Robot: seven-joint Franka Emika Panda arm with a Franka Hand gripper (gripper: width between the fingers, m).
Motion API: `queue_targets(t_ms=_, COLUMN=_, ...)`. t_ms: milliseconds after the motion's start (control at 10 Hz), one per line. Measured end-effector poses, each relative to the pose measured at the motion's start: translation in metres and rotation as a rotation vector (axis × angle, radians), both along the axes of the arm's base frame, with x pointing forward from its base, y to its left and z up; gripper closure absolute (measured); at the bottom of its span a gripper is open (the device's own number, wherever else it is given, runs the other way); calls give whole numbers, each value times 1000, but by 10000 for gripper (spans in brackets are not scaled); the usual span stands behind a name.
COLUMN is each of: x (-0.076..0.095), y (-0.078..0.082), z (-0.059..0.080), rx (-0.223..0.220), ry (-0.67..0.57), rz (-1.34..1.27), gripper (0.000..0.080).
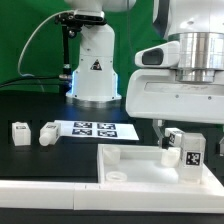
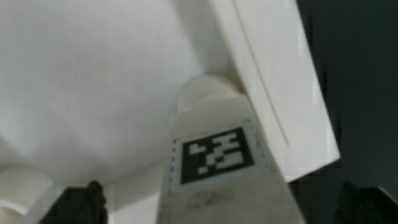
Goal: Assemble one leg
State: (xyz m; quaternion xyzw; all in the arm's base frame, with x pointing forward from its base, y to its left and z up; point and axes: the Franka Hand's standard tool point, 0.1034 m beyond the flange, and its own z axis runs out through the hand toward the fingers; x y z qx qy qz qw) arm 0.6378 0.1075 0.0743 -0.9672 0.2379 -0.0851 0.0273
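A leg, a short white post with a square tag, stands tilted at the right end of the large white tray-like piece. In the wrist view the leg runs from between my jaws to the tray's inner corner by its rim. My gripper sits around the leg's upper part. In the wrist view the gripper has its dark left finger standing off the leg with a pale gap, and a dark gap on the other side. The jaws look open around the leg. Two more legs lie at the exterior view's left.
The marker board lies on the black table in front of the robot's white base. The tray-like piece fills the front right of the table. A white front edge runs along the bottom of the exterior view.
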Motion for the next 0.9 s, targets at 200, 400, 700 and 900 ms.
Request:
queue_targets(t_ms=200, x=0, y=0, z=0, rx=5, ry=1, rz=-34, gripper=273)
queue_targets(t_ms=400, x=0, y=0, z=-1, rx=34, ry=3, rz=-187, gripper=517)
queue_targets(t_ms=700, x=-1, y=1, z=-1, rx=77, ry=8, rz=-474, gripper=517)
queue_targets(t_ms=900, x=-2, y=2, z=-2, rx=109, ry=28, rz=-749, gripper=517)
